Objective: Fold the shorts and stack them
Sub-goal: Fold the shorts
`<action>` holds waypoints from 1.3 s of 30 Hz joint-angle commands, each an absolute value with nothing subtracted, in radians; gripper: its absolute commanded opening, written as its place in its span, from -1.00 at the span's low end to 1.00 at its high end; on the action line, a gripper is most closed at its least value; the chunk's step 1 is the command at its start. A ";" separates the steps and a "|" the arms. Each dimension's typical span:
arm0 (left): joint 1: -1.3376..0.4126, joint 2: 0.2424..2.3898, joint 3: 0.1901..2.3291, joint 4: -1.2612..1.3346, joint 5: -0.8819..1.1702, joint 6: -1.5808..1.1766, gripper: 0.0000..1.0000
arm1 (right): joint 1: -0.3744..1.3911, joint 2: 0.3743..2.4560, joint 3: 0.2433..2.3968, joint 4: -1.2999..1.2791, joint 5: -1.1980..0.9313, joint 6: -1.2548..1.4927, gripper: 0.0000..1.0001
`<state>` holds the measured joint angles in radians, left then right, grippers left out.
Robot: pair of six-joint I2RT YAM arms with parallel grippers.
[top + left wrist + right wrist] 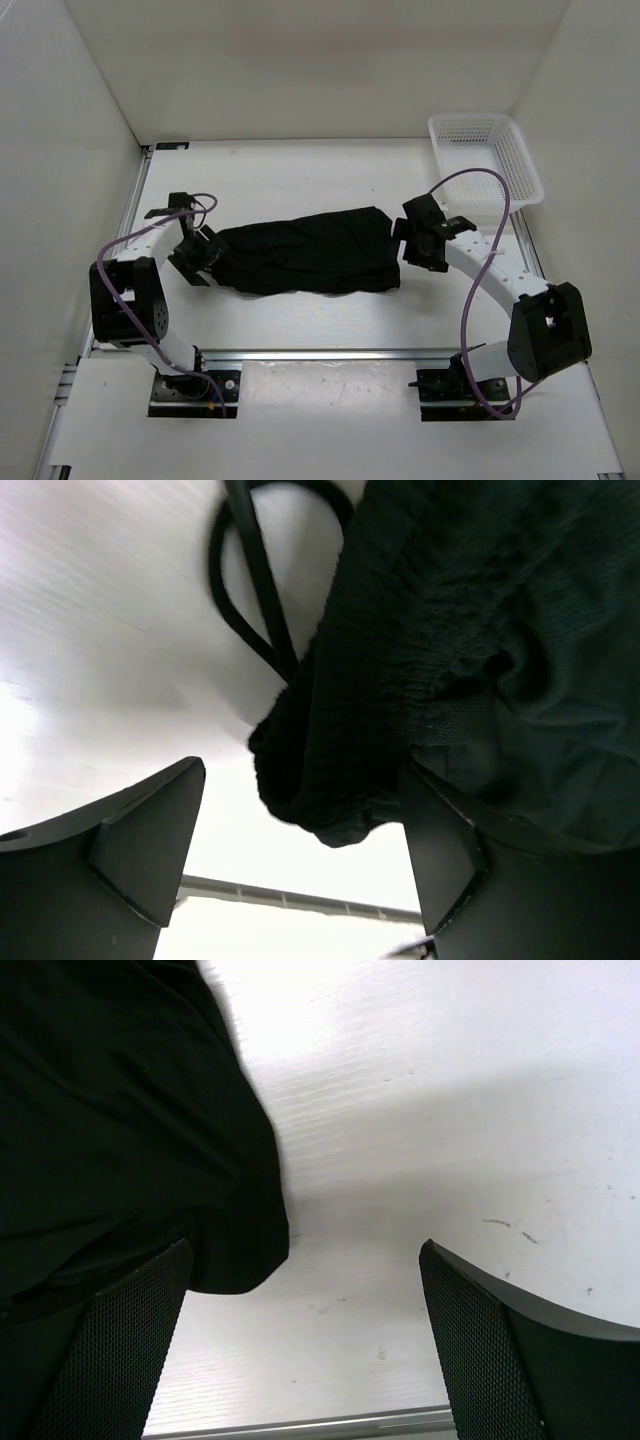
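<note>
Shorts [305, 255] lying bunched lengthwise across middle of bench [300, 170], between my two arms. Am holding left pincer [198, 258] wide open at shorts' left end; gathered waistband edge hanging between fingers [130, 850], not pinched. Black drawstring [245, 590] looping out over bench beside it. Am holding right pincer [404, 245] gaping too at right end, cloth corner lying beside one finger, gripping nothing. White mesh basket [487, 160] sitting in far right corner, well apart from shorts.
</note>
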<state>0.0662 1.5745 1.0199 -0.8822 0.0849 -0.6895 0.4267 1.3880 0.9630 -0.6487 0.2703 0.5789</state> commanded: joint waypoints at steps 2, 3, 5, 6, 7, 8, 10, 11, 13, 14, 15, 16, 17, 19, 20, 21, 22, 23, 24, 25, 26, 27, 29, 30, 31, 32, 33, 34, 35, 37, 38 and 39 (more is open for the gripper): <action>0.058 1.568 0.976 -0.804 0.178 -0.736 0.67 | 0.430 1.367 0.992 -0.689 0.318 0.551 0.98; 0.058 1.568 0.967 -0.793 0.178 -0.747 0.67 | 0.430 1.367 0.992 -0.689 0.318 0.542 0.98; 0.058 1.591 0.951 -0.758 0.154 -0.758 0.62 | 0.430 1.376 0.992 -0.689 0.318 0.541 0.98; 0.058 1.600 0.942 -0.749 0.138 -0.758 0.60 | 0.430 1.376 0.992 -0.689 0.318 0.541 0.98; 0.049 1.614 0.942 -0.749 0.121 -0.758 0.57 | 0.430 1.376 0.992 -0.689 0.318 0.541 0.98; 0.049 1.629 0.954 -0.736 0.097 -0.758 0.52 | 0.430 1.376 0.992 -0.689 0.318 0.541 0.98; 0.049 1.686 0.986 -0.736 0.088 -0.749 0.44 | 0.430 1.376 0.992 -0.689 0.318 0.541 0.98; 0.049 1.704 0.997 -0.736 0.077 -0.749 0.39 | 0.430 1.376 0.992 -0.689 0.318 0.541 0.98; 0.040 1.752 1.029 -0.736 0.057 -0.749 0.15 | 0.430 1.376 0.992 -0.689 0.318 0.541 0.98; 0.031 1.752 1.038 -0.736 0.046 -0.749 -0.01 | 0.430 1.376 0.992 -0.689 0.327 0.541 0.98; 0.031 1.764 1.048 -0.736 0.046 -0.749 -0.20 | 0.430 1.376 0.992 -0.689 0.327 0.541 0.98; 0.031 1.764 1.048 -0.758 0.032 -0.749 -0.40 | 0.430 1.367 0.992 -0.698 0.327 0.541 0.98; 0.031 1.764 1.081 -0.770 0.032 -0.749 -0.71 | 0.430 1.367 0.992 -0.698 0.327 0.541 0.98; 0.031 1.752 1.120 -0.813 -0.035 -0.738 -0.79 | 0.430 1.367 0.992 -0.698 0.327 0.541 0.98; 0.031 1.752 1.143 -0.862 -0.067 -0.738 -0.79 | 0.430 1.358 0.992 -0.707 0.336 0.541 0.98; 0.020 1.737 1.191 -0.889 -0.140 -0.724 -0.79 | 0.430 1.358 0.992 -0.707 0.336 0.541 0.98; 0.011 1.717 1.221 -0.914 -0.179 -0.707 -0.79 | 0.430 1.358 0.992 -0.707 0.336 0.541 0.98; -0.011 1.717 1.251 -0.942 -0.217 -0.697 -0.79 | 0.430 1.358 0.992 -0.707 0.336 0.541 0.98; -0.026 1.703 1.309 -0.987 -0.253 -0.668 -0.79 | 0.430 1.358 0.992 -0.707 0.336 0.541 0.98; -0.043 1.703 1.342 -1.012 -0.317 -0.654 -0.79 | 0.430 1.358 0.992 -0.707 0.336 0.541 0.98; -0.084 1.703 1.373 -1.038 -0.351 -0.644 -0.79 | 0.430 1.358 0.992 -0.707 0.336 0.541 0.98; -0.107 1.703 1.431 -1.081 -0.407 -0.618 -0.79 | 0.430 1.358 0.992 -0.707 0.336 0.541 0.98; -0.158 1.718 1.485 -1.129 -0.469 -0.609 -0.79 | 0.430 1.358 0.992 -0.707 0.336 0.541 0.98; -0.214 1.727 1.537 -1.152 -0.500 -0.609 -0.79 | 0.430 1.358 0.992 -0.707 0.336 0.541 0.98; -0.244 1.736 1.561 -1.173 -0.552 -0.609 -0.79 | 0.430 1.358 0.992 -0.707 0.336 0.541 0.98; -0.273 1.759 1.587 -1.214 -0.572 -0.609 -0.79 | 0.430 1.358 0.992 -0.707 0.336 0.541 0.98; -0.335 1.770 1.636 -1.235 -0.590 -0.609 -0.79 | 0.430 1.358 0.992 -0.707 0.336 0.541 0.98; -0.368 1.782 1.660 -1.252 -0.622 -0.623 -0.79 | 0.430 1.358 0.992 -0.707 0.336 0.541 0.98; -0.399 1.804 1.684 -1.285 -0.633 -0.623 -0.79 | 0.430 1.358 0.992 -0.707 0.336 0.541 0.98; -0.497 1.825 1.754 -1.314 -0.653 -0.652 -0.79 | 0.430 1.358 0.992 -0.716 0.345 0.541 0.98; -0.529 1.848 1.778 -1.328 -0.653 -0.652 -0.79 | 0.430 1.348 0.992 -0.716 0.354 0.541 0.98; -0.598 1.859 1.802 -1.351 -0.653 -0.664 -0.79 | 0.430 1.348 0.992 -0.725 0.354 0.541 0.98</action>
<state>-0.4957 1.8439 1.7344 -1.2469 -0.5743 -0.6399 0.4267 1.3857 0.9630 -0.7044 0.3222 0.5491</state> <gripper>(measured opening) 0.300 0.989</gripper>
